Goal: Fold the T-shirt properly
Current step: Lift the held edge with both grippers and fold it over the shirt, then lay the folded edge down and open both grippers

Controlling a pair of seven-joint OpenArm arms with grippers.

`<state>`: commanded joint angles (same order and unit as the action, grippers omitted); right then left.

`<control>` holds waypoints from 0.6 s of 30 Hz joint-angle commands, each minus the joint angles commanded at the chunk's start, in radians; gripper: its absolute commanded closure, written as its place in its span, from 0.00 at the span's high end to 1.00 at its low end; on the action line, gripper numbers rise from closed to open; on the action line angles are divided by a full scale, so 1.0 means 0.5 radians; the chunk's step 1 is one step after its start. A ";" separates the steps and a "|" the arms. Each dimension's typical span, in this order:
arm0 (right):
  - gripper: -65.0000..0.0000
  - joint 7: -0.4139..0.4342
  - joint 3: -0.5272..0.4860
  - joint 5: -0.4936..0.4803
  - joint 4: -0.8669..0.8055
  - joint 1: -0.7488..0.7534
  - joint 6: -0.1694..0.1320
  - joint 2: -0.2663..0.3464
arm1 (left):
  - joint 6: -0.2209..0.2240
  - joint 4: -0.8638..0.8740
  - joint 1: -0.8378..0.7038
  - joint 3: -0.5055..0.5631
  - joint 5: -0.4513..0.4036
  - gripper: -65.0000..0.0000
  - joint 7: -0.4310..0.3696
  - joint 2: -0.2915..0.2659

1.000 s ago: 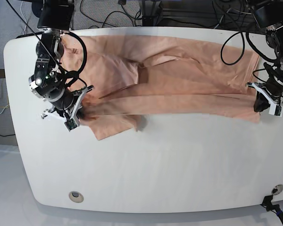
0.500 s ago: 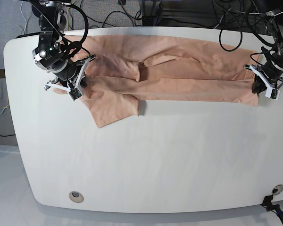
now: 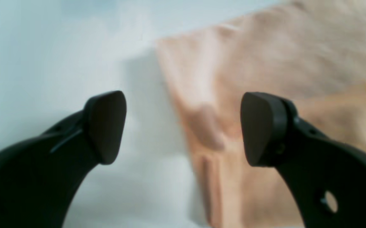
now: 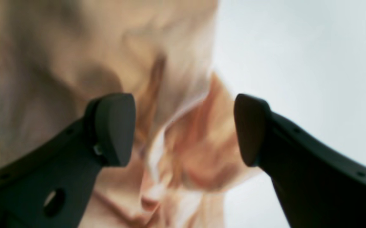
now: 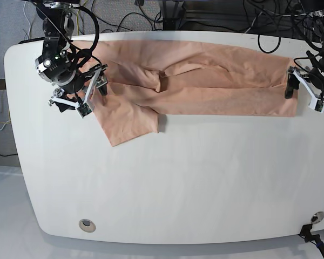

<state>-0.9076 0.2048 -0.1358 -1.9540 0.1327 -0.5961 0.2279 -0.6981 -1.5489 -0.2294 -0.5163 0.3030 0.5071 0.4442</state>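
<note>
- T-shirt (image 5: pixel 200 75): peach-pink, lying as a long folded band along the far side of the white counter (image 5: pixel 178 183); one sleeve (image 5: pixel 130 121) sticks out toward the near side at the base view's left.
- Left gripper (image 5: pixel 303 90): at the band's end on the base view's right; fingers (image 3: pixel 107 126) spread wide, holding nothing, straddling the cloth edge with bare counter under one finger.
- Right gripper (image 5: pixel 78 94): over the sleeve-side end; fingers (image 4: pixel 114 128) spread wide, empty, above bunched cloth.
- Risk: the sleeve lies outside the band; folding across without tucking it would likely leave a lopsided bundle.
- Risk: wrinkles under the right gripper suggest several layers; a pinch there may catch only the top one, and the fold would slip open.
- Hard to make out: both wrist views are blurred, so layer count and hem lines are unclear; no print is visible; finger height above the cloth cannot be judged.
</note>
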 joint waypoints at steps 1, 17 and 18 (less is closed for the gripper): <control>0.72 0.000 0.000 0.000 0.037 -0.046 0.000 -0.012 | 0.000 0.000 0.018 0.000 0.000 0.82 0.000 -0.003; 0.72 0.193 0.209 -0.003 1.212 -0.804 0.000 -0.224 | 0.000 0.000 0.107 0.110 -0.003 0.82 0.000 -0.080; 0.72 0.193 0.212 -0.003 1.267 -0.807 0.000 -0.224 | 0.000 0.000 0.107 0.110 -0.003 0.82 0.000 -0.080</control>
<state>-0.8109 0.3107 -0.1373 -1.3203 -0.2708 -0.5961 0.1158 -0.6981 -1.5489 -0.1757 -0.4611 0.3015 0.5071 0.4043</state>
